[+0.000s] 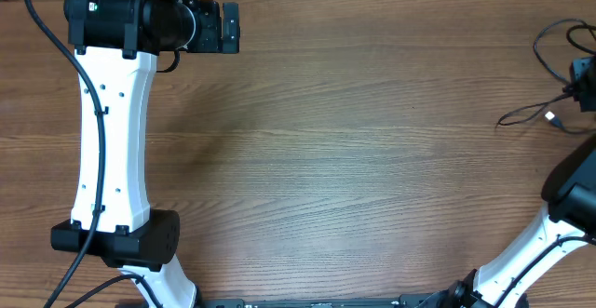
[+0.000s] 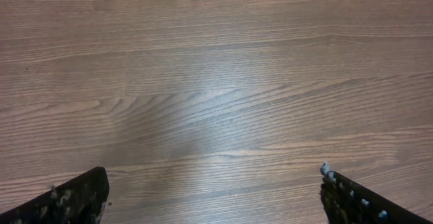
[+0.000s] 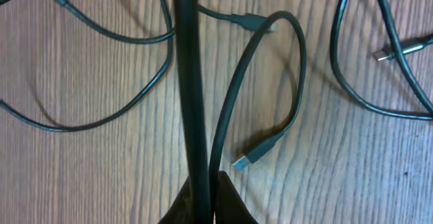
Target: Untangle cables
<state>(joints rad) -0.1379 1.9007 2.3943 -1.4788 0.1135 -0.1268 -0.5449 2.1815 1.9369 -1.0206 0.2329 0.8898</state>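
1. A brown wood-grain worktop point(image 1: 354, 178) is filling every view. Its grain is running left to right in the overhead view, and a soft pale glare is lying on it in the left wrist view.
2. The white left arm with black joints point(image 1: 112, 131) is stretching along the left side of the worktop. The white-and-black right arm point(image 1: 568, 206) is coming in at the lower right corner.
3. The thin black flexible cables point(image 1: 559, 75) are lying in loose loops at the far right edge of the worktop, in its upper right part and well apart from the left arm. 1 strand is trailing out to the left, and a small pale-tipped plug point(image 1: 551, 117) is lying just beside it.
4. In the right wrist view, 1 strand is running straight from the top edge down into the gripper, its long axis up and down in the frame. A 2nd strand is rising from the same spot, arching over near the top and dropping to a silver-tipped USB plug point(image 3: 245, 160), whose tip is pointing to the lower left.
5. More loops are curving on the wood to either side. At the right, another silver-tipped plug point(image 3: 385, 53) is pointing left.
6. The right gripper point(image 3: 206, 197) is clamping the cables, its 2 dark fingers pressing together around the strands at the bottom edge.
7. The left gripper point(image 2: 213, 204) is standing wide apart over bare wood. Its 2 black fingertips point(image 2: 74, 200) are showing in the bottom corners and are holding nothing.
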